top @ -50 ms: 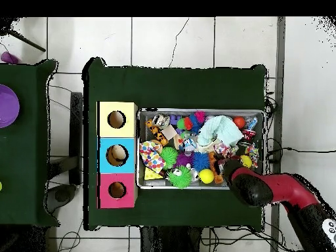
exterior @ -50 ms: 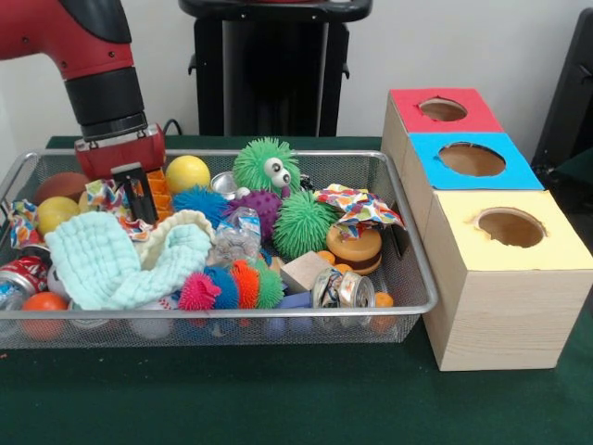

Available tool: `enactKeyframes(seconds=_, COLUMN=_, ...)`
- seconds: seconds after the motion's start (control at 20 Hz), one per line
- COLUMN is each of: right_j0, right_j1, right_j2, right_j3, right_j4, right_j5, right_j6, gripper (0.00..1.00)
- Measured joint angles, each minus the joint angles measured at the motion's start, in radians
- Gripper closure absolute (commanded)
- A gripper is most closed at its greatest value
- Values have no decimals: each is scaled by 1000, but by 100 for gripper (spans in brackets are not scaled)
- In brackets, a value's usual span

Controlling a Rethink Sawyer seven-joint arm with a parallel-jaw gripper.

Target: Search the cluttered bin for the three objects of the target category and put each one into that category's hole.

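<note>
A wire mesh bin (exterior @ -50 ms: 408, 306) holds a heap of toys: a yellow ball (exterior @ -50 ms: 188, 172), a green spiky ball with eyes (exterior @ -50 ms: 266, 165), another green spiky ball (exterior @ -50 ms: 304, 222), a purple one (exterior @ -50 ms: 259, 206), a mint cloth (exterior @ -50 ms: 120, 262), crushed cans (exterior @ -50 ms: 341, 289) and a wooden block (exterior @ -50 ms: 304, 271). My gripper (exterior @ -50 ms: 139, 206) reaches down into the bin's back left corner, beside the yellow ball and an orange piece. Nothing shows clearly in it. Three boxes stand right of the bin with a red hole (exterior @ -50 ms: 443, 109), a blue hole (exterior @ -50 ms: 473, 158) and a yellow hole (exterior @ -50 ms: 510, 227). From overhead the arm (top @ -50 ms: 262, 187) covers the gripper.
Crumpled colourful paper (exterior @ -50 ms: 357, 206) and an orange disc (exterior @ -50 ms: 354, 248) lie at the bin's right end. Small spiky balls (exterior @ -50 ms: 232, 286) line the front wall. In the overhead view the bin (top @ -50 ms: 200, 111) sits against the boxes (top @ -50 ms: 117, 154), and a second table with a purple dish (top @ -50 ms: 8, 104) stands at the left.
</note>
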Motion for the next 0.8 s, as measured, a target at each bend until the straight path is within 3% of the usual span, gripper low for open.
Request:
enactKeyframes(seconds=0.3, right_j0=6, right_j1=-24, right_j2=25, right_j3=0, right_j4=9, right_j5=21, right_j6=0, gripper=100)
enactKeyframes(seconds=0.8, right_j0=84, right_j1=-190, right_j2=90, right_j3=14, right_j4=19, right_j5=31, right_j6=0, gripper=100)
